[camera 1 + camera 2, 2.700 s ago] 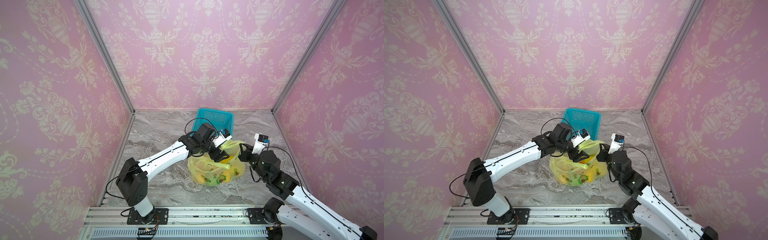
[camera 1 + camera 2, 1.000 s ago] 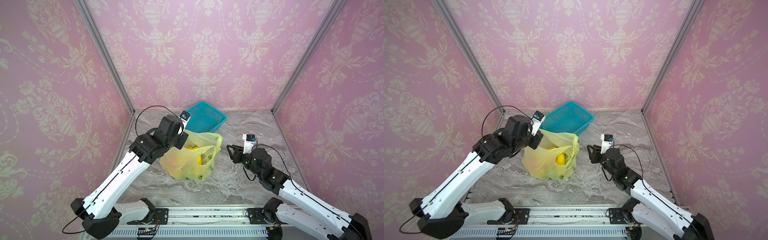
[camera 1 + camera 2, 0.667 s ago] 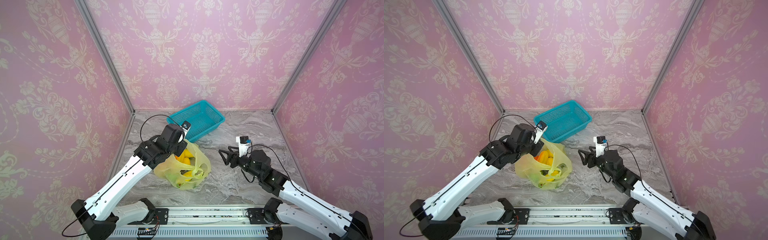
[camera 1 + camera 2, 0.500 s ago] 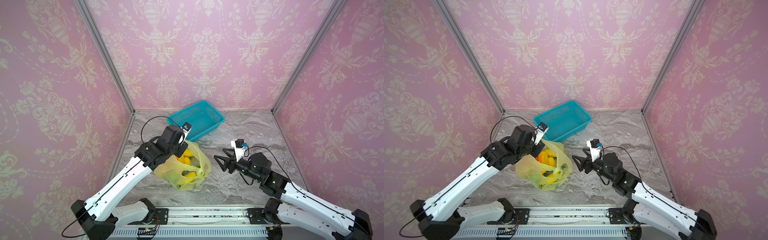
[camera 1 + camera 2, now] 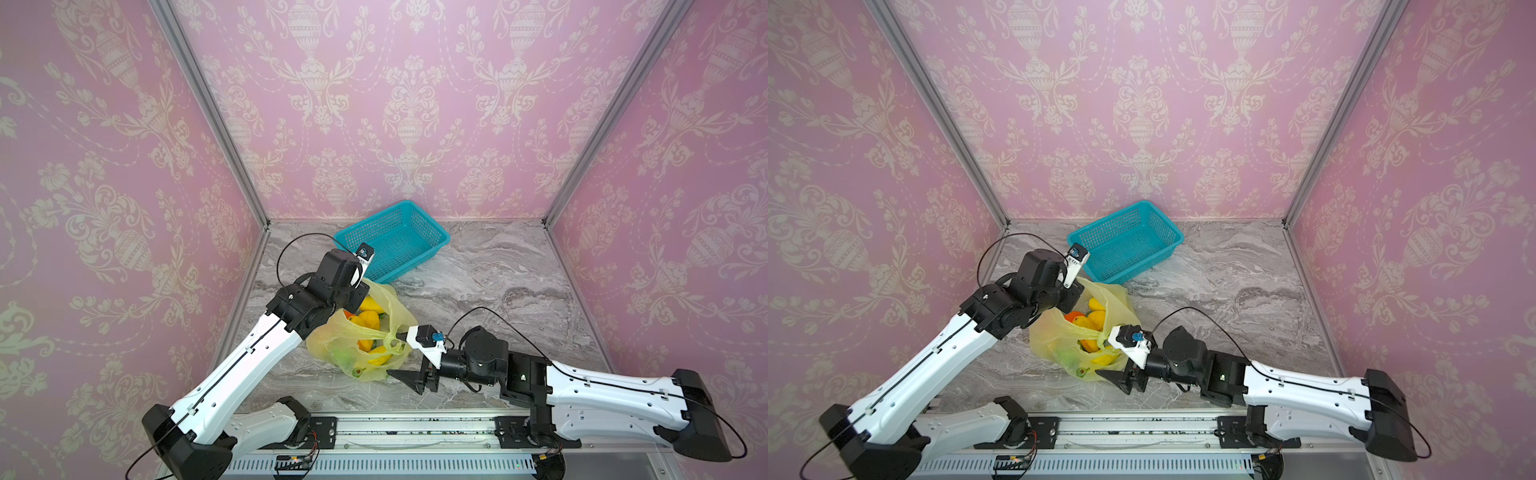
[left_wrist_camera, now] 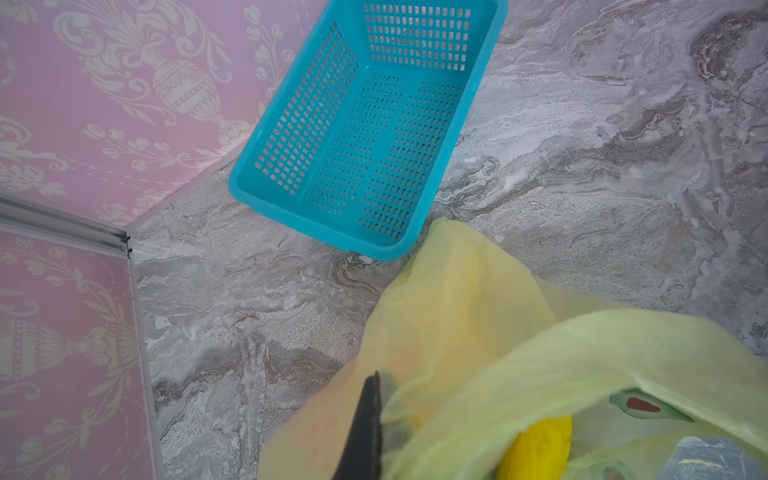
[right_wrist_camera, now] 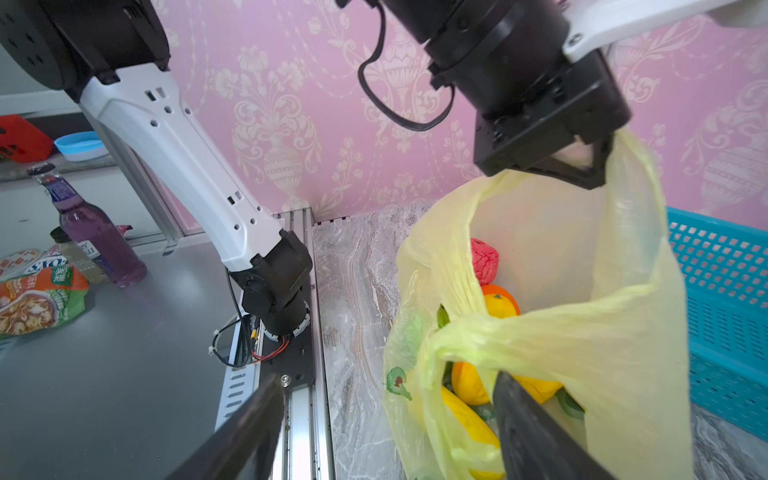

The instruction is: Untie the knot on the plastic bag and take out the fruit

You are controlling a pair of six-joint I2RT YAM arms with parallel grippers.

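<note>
The yellow-green plastic bag (image 5: 365,349) (image 5: 1059,336) hangs with its mouth gaping. My left gripper (image 7: 598,164) (image 6: 380,415) is shut on its upper rim and holds it up. Fruit shows inside: a pink-red ball (image 7: 484,262), an orange (image 7: 500,299) and yellow mangoes (image 7: 469,411) (image 5: 368,320). A twisted band of handle (image 7: 457,332) crosses the mouth; I cannot tell whether it is still the knot. My right gripper (image 5: 401,353) (image 5: 1115,357) (image 7: 386,432) is open, at the bag's near right side, one finger (image 7: 532,428) against the bag.
The turquoise basket (image 5: 446,239) (image 5: 1179,239) (image 6: 332,232) (image 7: 727,270) lies skewed right behind the bag, by the back wall. The metal rail (image 5: 395,432) runs along the front. Outside the cell stand a purple bottle (image 7: 97,237) and a snack packet (image 7: 37,299).
My left gripper pulled the bag leftward and holds it lifted; the basket got turned. My right gripper opened wide and swung left and frontward to the bag's near side.
</note>
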